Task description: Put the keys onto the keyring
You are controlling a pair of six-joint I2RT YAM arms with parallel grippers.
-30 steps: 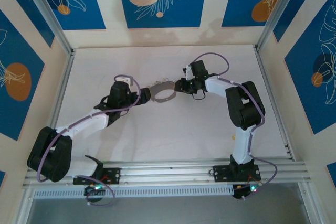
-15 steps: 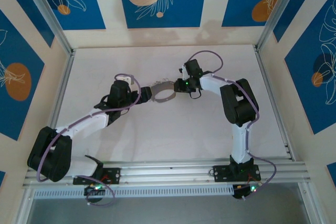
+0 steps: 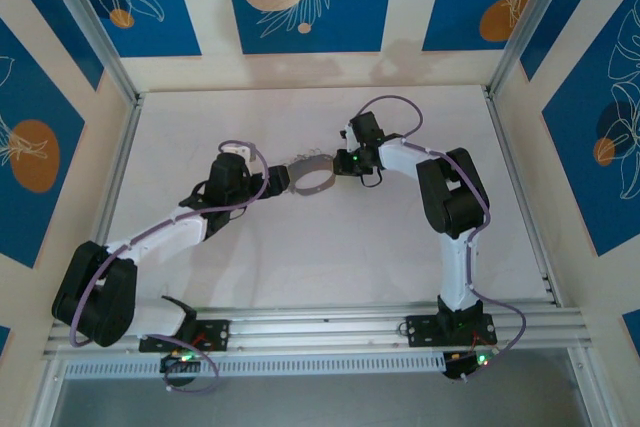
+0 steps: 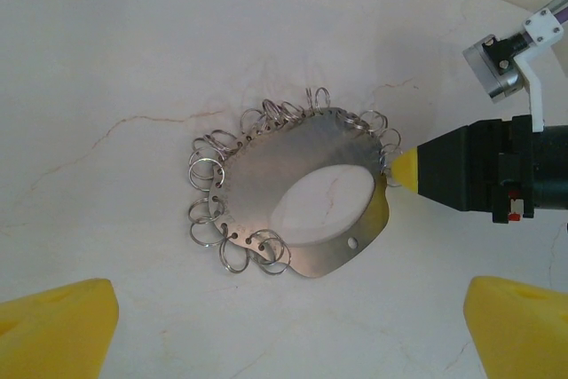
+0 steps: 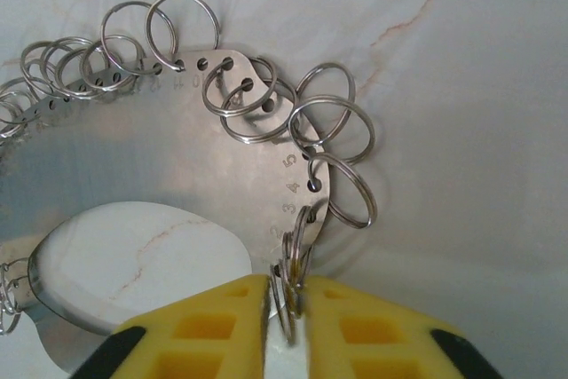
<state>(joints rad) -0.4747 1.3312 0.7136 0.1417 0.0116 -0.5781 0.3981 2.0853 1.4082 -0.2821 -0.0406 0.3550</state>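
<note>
Keyring plate [image 3: 312, 178] [image 4: 293, 153] [image 5: 133, 157], steel, fringed with small rings, lying flat near the centre of the surface [image 3: 300, 257], slightly toward its far edge; right fingers [image 5: 213, 317] closing around split rings [image 5: 288, 286] at the plate's right rim; left fingers [image 4: 53, 326] hovering fully released just beside its left rim.

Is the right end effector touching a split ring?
Touching. Right wrist view: both yellow fingers are closing around split rings at the metal plate's edge.
</note>
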